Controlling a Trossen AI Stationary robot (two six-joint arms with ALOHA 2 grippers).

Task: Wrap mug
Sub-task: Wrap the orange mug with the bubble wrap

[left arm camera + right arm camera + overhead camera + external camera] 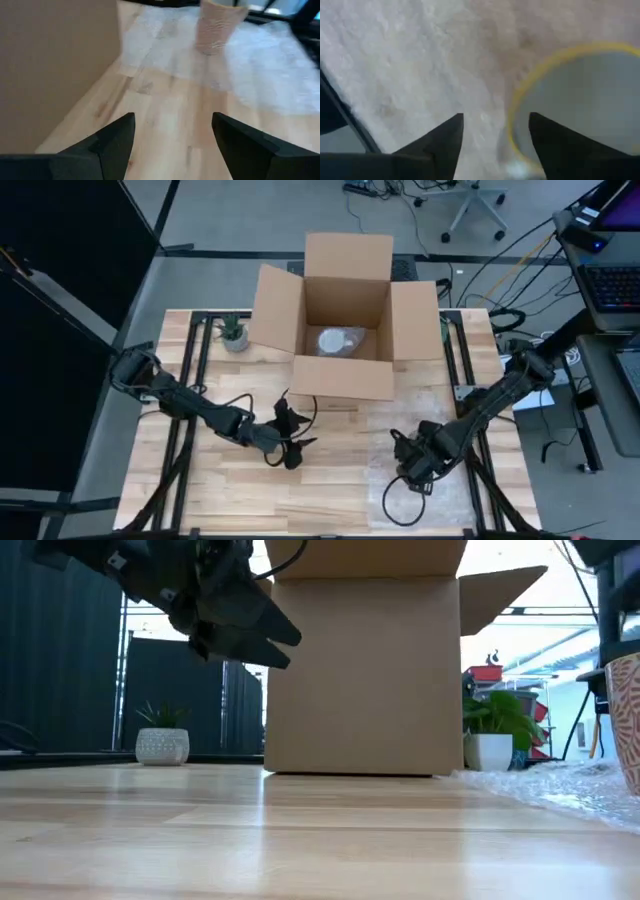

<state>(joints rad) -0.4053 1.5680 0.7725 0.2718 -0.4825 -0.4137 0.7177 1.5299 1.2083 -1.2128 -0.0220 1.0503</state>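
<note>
A patterned mug [216, 26] with a yellow rim [519, 107] stands upright on a sheet of bubble wrap [280, 65] at the table's near right. It also shows at the right edge of the low view [627, 720]. My right gripper [495, 125] is open above it and points down, with the mug's rim between its fingers. In the high view the right gripper [413, 463] hides the mug. My left gripper [290, 442] hangs open above the table's middle, near the box, and holds nothing [172, 130]. My right gripper comes at the mug from above. One finger [555, 145] is over the mug's hollow and the other [442, 142] is outside its wall. I cannot tell whether either finger touches the rim [512, 132].
An open cardboard box [345, 310] stands at the far middle with a wrapped item [340, 340] inside. A small potted plant [235, 333] stands at the far left. Bare wood lies between the arms and along the near edge.
</note>
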